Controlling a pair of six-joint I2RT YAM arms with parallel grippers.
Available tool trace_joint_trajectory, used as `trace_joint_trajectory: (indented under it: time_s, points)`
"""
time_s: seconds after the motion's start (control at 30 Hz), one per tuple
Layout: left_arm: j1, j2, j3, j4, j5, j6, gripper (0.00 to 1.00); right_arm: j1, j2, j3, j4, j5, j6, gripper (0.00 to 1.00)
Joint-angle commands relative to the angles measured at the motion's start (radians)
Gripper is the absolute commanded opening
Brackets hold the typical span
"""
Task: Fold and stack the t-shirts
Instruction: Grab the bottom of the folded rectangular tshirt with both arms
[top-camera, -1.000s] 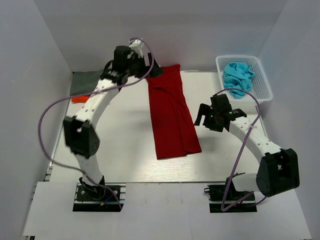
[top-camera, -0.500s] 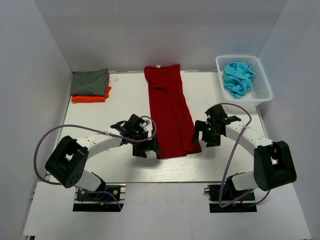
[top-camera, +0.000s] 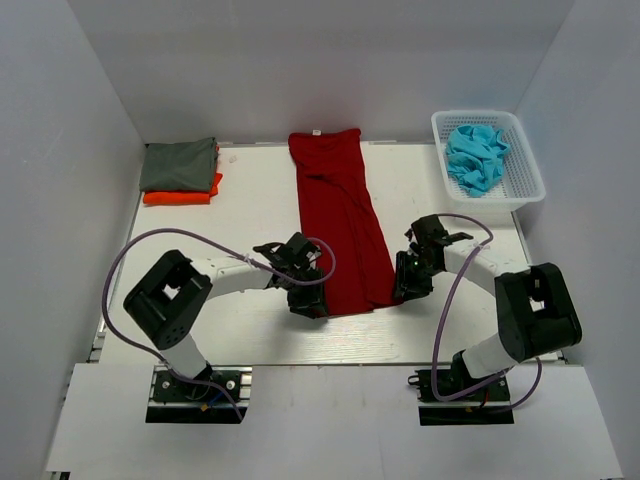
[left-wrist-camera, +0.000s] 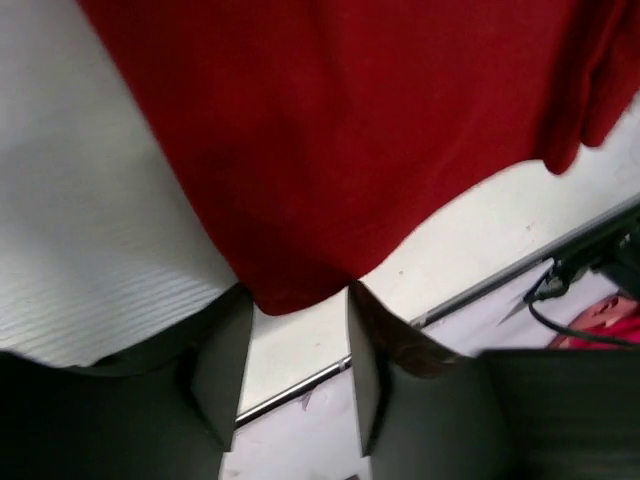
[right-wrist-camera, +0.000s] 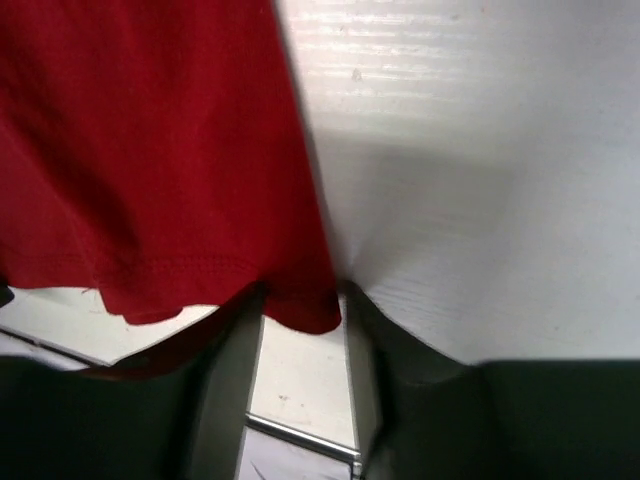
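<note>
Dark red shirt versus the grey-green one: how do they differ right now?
The dark red shirt lies as a long strip mid-table; the grey-green shirt is a compact folded rectangle at the far left. The dark red shirt rests on the table, the grey-green shirt on the orange shirt. Both are plain cloth.

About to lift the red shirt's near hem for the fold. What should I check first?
1. Left claw straddles the dark red shirt at its near-left corner: ok.
2. Right claw straddles the near-right corner: ok.
3. Jaws shut on cloth: not ok, both open.
4. Every cloth layer inside the grip: cannot tell.
5. Shirt's far end flat on the table: not ok, it runs past the back edge.
</note>
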Motion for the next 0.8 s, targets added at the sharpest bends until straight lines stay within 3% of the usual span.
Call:
trace_joint_trajectory:
  time_s: [0.0, 0.07, 0.17, 0.2, 0.23, 0.37, 0.63, 0.77]
  points:
    - [-0.014, 0.029, 0.025, -0.045, -0.110, 0.010, 0.50, -0.001, 0.025, -0.029, 0.018, -0.003, -0.029, 0.42]
    - [-0.014, 0.043, 0.037, -0.064, -0.121, 0.010, 0.38, 0.000, 0.043, -0.026, 0.021, -0.010, -0.034, 0.29]
    - [-0.014, 0.052, 0.047, -0.073, -0.130, 0.019, 0.29, 0.002, 0.053, -0.018, 0.024, -0.026, -0.043, 0.11]
    - [-0.014, 0.064, 0.068, -0.073, -0.141, 0.028, 0.09, 0.002, 0.054, -0.018, 0.027, -0.032, -0.054, 0.08]
    - [-0.014, 0.064, 0.082, -0.093, -0.150, 0.028, 0.00, 0.002, 0.047, -0.017, 0.023, -0.035, -0.052, 0.02]
    - [-0.025, 0.066, 0.160, -0.198, -0.163, 0.028, 0.00, 0.007, -0.016, -0.017, -0.025, -0.070, -0.046, 0.00]
    - [-0.071, -0.077, 0.093, -0.265, -0.086, -0.094, 0.00, 0.022, -0.205, -0.063, -0.138, -0.116, 0.032, 0.00]
    - [-0.050, -0.079, 0.226, -0.288, -0.127, -0.085, 0.00, 0.017, -0.216, 0.055, -0.177, -0.057, 0.064, 0.00]
